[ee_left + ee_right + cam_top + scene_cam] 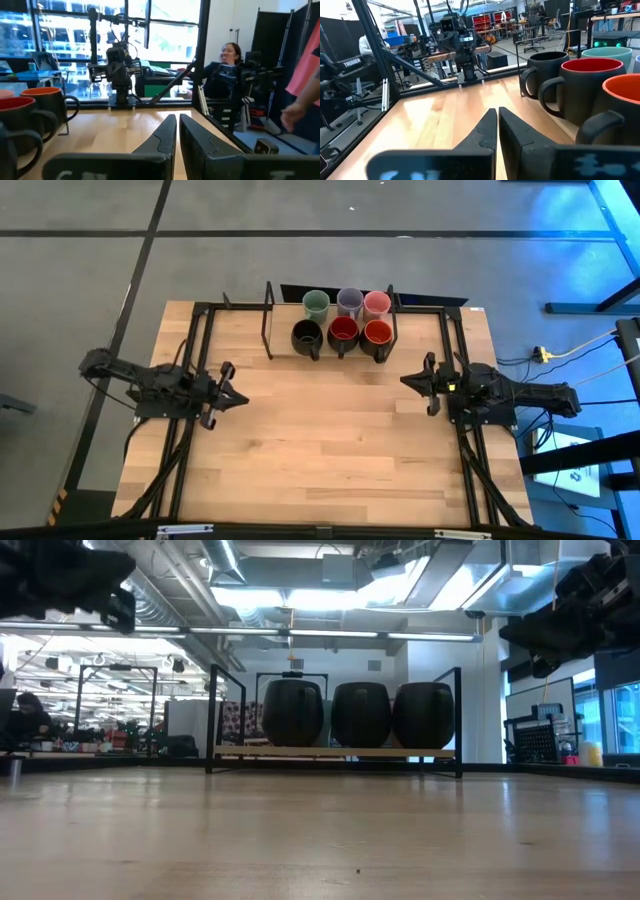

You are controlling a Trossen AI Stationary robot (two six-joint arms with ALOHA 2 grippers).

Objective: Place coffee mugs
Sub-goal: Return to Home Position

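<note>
Six mugs stand upright in two rows inside a black wire rack point(268, 320) at the table's far middle. The far row is pale green point(316, 303), lavender point(349, 301) and pink point(377, 303). The near row is black point(306, 335), red point(343, 332) and orange point(377, 333). My left gripper point(240, 395) hovers shut over the table's left side. My right gripper point(405, 380) hovers shut over the right side. Both point toward the table's middle, away from the mugs. In the right wrist view the black mug point(547, 75) and a red mug point(587, 87) show beside the shut fingers point(497, 120).
Bare wooden tabletop point(330, 440) lies between the two grippers and the near edge. Black frame rails point(195, 360) run along the table's left and right sides. Beyond the table, a seated person point(227, 65) and another person's arm point(300, 100) show in the left wrist view.
</note>
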